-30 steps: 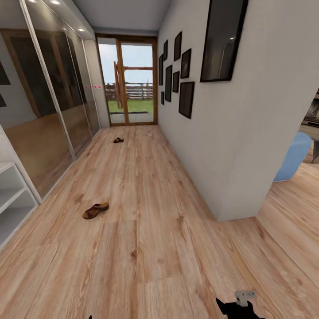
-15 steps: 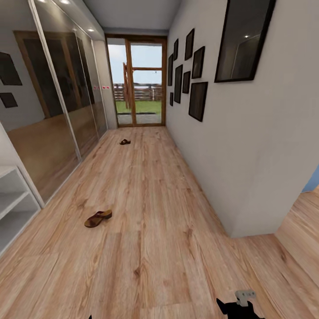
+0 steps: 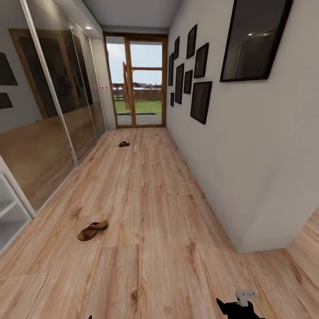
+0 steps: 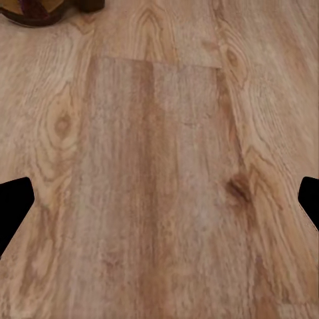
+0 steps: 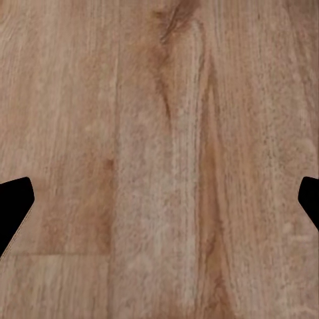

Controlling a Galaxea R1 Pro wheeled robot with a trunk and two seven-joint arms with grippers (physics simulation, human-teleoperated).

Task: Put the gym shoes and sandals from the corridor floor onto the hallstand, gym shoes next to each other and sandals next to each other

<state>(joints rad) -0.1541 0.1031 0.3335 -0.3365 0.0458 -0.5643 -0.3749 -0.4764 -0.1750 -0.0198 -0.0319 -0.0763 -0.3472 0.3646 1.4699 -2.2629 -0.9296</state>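
My head camera looks down the corridor toward the glass door point(image 3: 135, 82), floor point(image 3: 146, 212) filling the lower frame. Both wrist cameras face straight down, close over the planks. The left wrist view shares the near sandal point(image 3: 92, 230) point(image 4: 40, 10) with the head view.

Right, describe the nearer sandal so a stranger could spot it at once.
Start at the mirrored wardrobe doors along the corridor's left side. On the wood floor beside them lies a brown open-toe sandal with a tan insole. Its twin lies far off, near the glass door.
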